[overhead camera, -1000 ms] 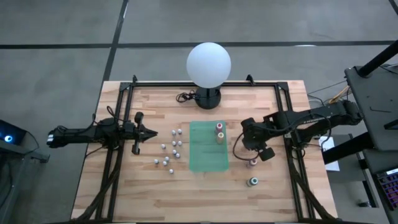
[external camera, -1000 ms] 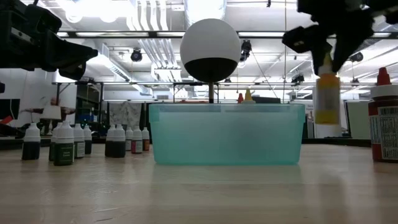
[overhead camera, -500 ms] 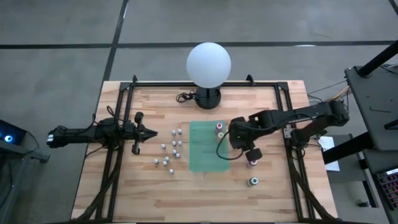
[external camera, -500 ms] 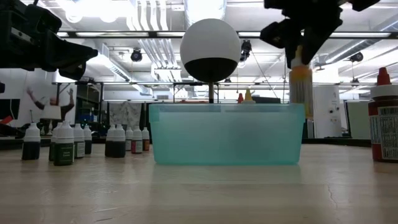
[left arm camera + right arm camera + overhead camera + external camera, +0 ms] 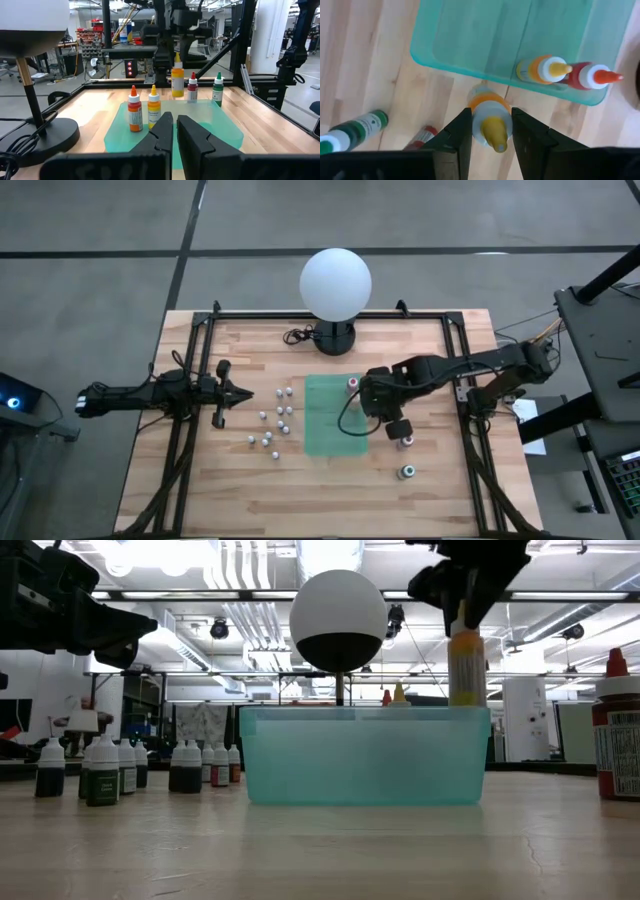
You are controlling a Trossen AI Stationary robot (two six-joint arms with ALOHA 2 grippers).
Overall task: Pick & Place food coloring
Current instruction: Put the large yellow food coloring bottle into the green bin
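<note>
Leftward since earlier, right gripper [image 5: 490, 131] carries yellow bottle [image 5: 489, 120] — over bin rim [image 5: 365, 712].

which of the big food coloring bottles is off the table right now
The yellow-capped bottle, held upright in the right end effector at the teal bin's edge. The red and green ones stand on the table.

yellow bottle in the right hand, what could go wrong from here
1. The right hand carries the yellow bottle just at the rim of the teal bin; its base might catch the wall.
2. Two bottles already stand in the bin near that edge; lowering close by could tip them.
</note>
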